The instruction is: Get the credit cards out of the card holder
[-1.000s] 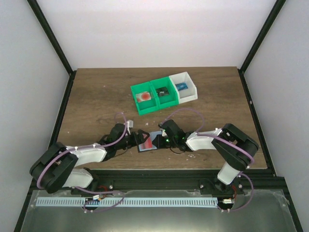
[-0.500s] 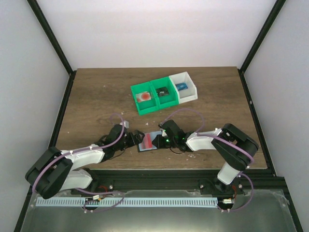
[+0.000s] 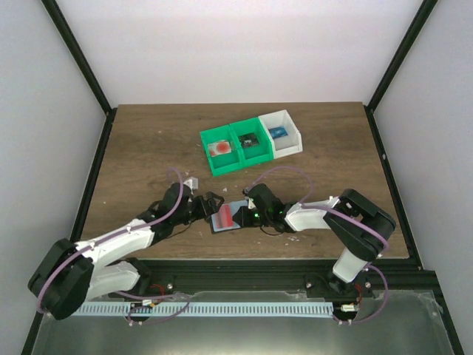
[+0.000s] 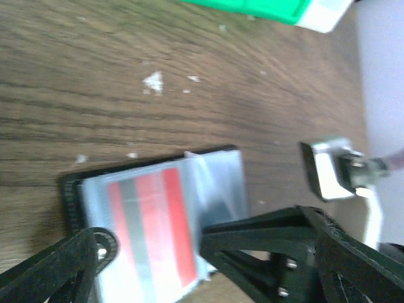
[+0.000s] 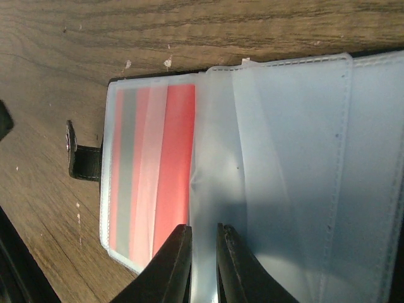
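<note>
The card holder (image 3: 236, 210) lies open on the table near the front edge, between both grippers. A red credit card (image 3: 223, 217) sits in its left clear sleeve. In the left wrist view the card (image 4: 151, 227) shows through the sleeve, and my left gripper (image 4: 153, 243) is open with one finger on each side of the holder's (image 4: 218, 183) near end. In the right wrist view my right gripper (image 5: 203, 230) is slightly open on the holder's clear sleeve (image 5: 284, 158), just right of the red card (image 5: 161, 170). No other card shows.
Two green bins (image 3: 222, 154) and a white bin (image 3: 284, 133) stand in a row at the back centre, each with a small item inside. The bins' edge shows at the top of the left wrist view (image 4: 265, 7). Small white specks lie on the wood.
My left arm has stretched forward and its gripper has shifted at the holder's left end. The holder lies as before. The right gripper has stayed put.
</note>
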Motion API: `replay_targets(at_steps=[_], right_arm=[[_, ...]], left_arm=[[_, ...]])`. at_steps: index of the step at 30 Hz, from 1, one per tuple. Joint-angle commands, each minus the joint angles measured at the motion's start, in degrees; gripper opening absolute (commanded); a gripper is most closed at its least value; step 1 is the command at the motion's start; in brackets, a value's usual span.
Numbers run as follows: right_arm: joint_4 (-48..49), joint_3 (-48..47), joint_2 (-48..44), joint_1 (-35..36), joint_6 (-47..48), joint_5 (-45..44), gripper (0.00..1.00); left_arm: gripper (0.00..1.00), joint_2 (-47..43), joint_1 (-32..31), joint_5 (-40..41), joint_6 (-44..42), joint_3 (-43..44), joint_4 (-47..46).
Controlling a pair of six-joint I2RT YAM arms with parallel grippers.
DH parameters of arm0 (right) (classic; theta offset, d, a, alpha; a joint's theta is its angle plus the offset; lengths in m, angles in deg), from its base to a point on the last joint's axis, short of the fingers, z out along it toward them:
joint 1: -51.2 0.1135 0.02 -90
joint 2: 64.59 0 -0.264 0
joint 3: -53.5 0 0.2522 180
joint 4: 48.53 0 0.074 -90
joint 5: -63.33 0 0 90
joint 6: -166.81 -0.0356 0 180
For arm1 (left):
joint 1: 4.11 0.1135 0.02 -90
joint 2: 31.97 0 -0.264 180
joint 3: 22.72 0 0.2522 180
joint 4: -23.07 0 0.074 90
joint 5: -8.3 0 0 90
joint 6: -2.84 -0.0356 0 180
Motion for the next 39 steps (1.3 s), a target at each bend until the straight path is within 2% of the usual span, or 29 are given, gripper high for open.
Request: replay_targets(at_steps=[1, 3, 7, 13, 20, 28, 32, 39], right_arm=[[-3.44, 1.41, 1.68, 1.01, -0.08, -0.52, 0.14], [-3.08, 1.54, 1.84, 1.08, -0.28, -0.47, 0.14], [-3.11, 1.42, 1.98, 1.34, -0.40, -0.48, 0.14], [-3.31, 1.08, 2.14, 1.56, -0.22, -0.63, 0.14], [-3.08, 1.30, 2.34, 1.60, -0.23, -0.70, 0.14], [-2.78, 1.28, 2.40, 1.98, -0.40, -0.74, 0.14], [-2.58, 1.29, 2.77, 2.13, -0.57, -0.66, 0.14], [-2.47, 1.35, 2.65, 2.31, -0.81, -0.66, 0.14]], left_arm=[[0.96, -1.56, -0.03, -6.94, 1.84, 0.78, -3.21], [0.96, -0.23, -0.15, -9.89, 2.51, 0.77, -5.95], [0.95, 4.24, -0.11, -10.92, 1.41, 1.06, -8.12], [0.96, 7.87, -0.11, -5.04, -0.86, 0.50, -5.57], [0.96, 9.52, -0.12, -5.57, -0.57, -2.32, -11.59], [0.96, 12.37, -0.10, -3.75, -0.73, -0.44, -7.80], [0.96, 10.48, -0.10, -4.93, -0.01, -0.66, -7.11], [0.96, 1.16, -1.14, -7.88, 1.26, -0.21, -3.12]])
